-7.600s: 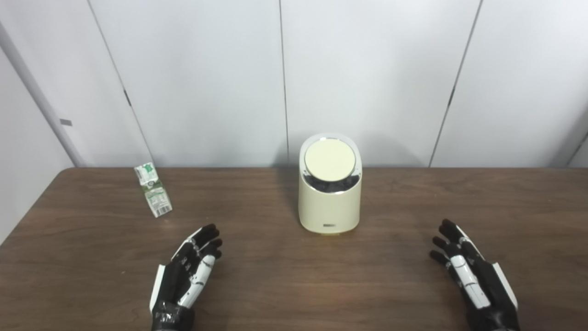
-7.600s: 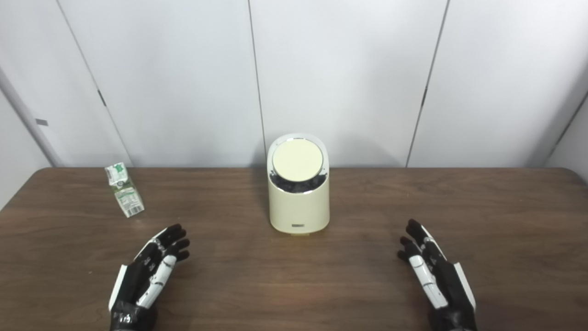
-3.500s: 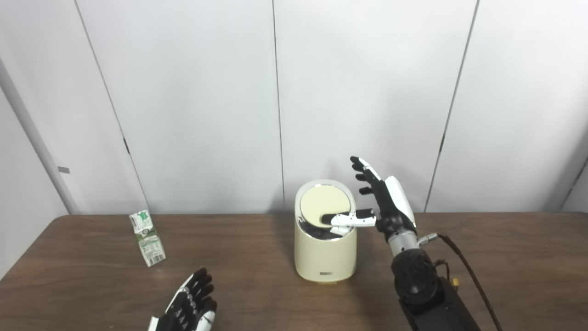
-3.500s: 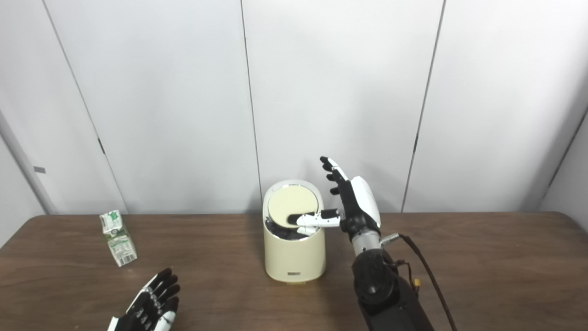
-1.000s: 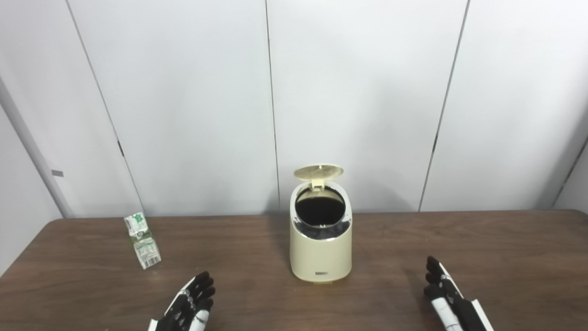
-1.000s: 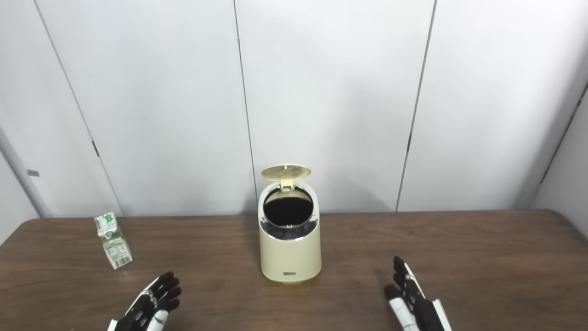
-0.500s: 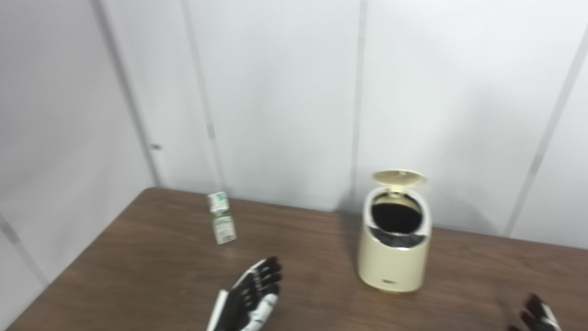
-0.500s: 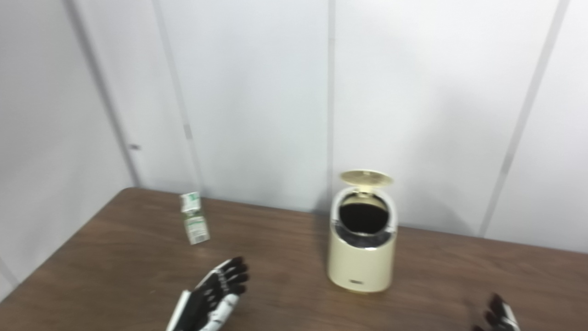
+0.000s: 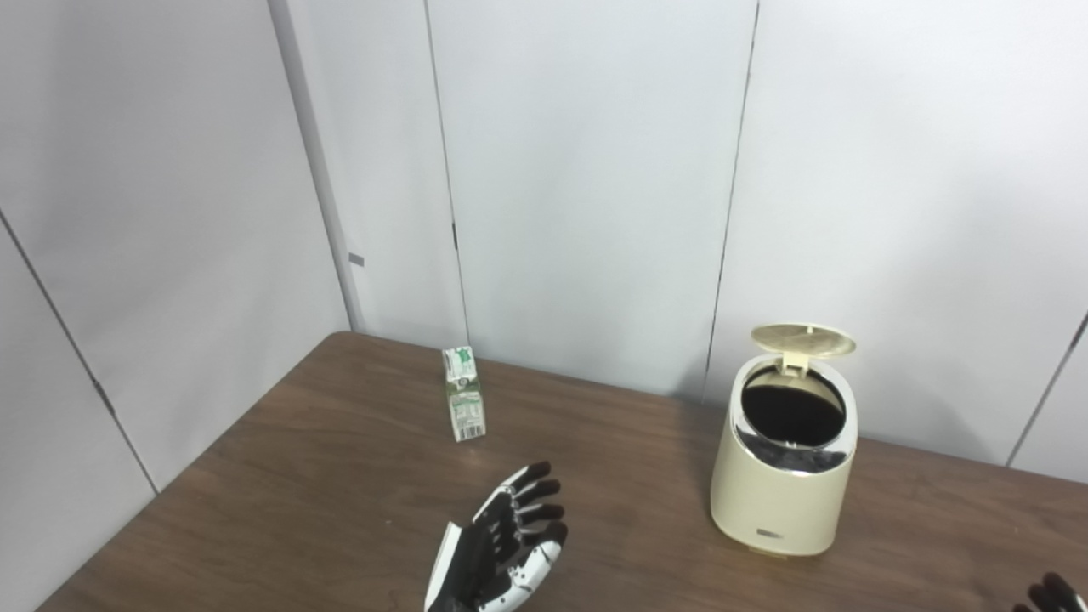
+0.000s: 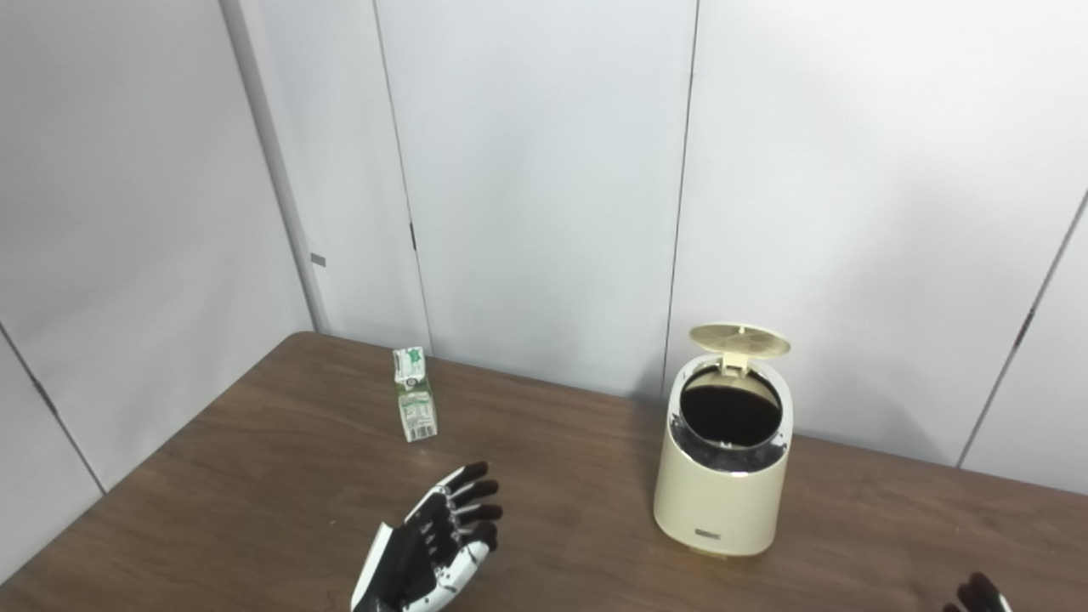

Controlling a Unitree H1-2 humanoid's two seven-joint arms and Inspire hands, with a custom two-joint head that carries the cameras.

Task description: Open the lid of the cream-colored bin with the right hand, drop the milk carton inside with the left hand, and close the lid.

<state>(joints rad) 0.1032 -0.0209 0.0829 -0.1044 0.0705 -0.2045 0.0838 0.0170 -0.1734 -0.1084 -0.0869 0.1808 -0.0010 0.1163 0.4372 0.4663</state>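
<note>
The lid (image 9: 802, 339) is up on the bin (image 9: 783, 489), the carton (image 9: 464, 406) sits ungrabbed on the desk (image 9: 323, 476), the left hand (image 9: 501, 548) is spread empty, and the right hand (image 9: 1050, 592) is barely seen, its state untellable.

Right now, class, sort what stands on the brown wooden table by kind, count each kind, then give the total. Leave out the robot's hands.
Green and white milk carton: 1
Cream-colored round bin with its hinged lid raised: 1
Total: 2
</note>
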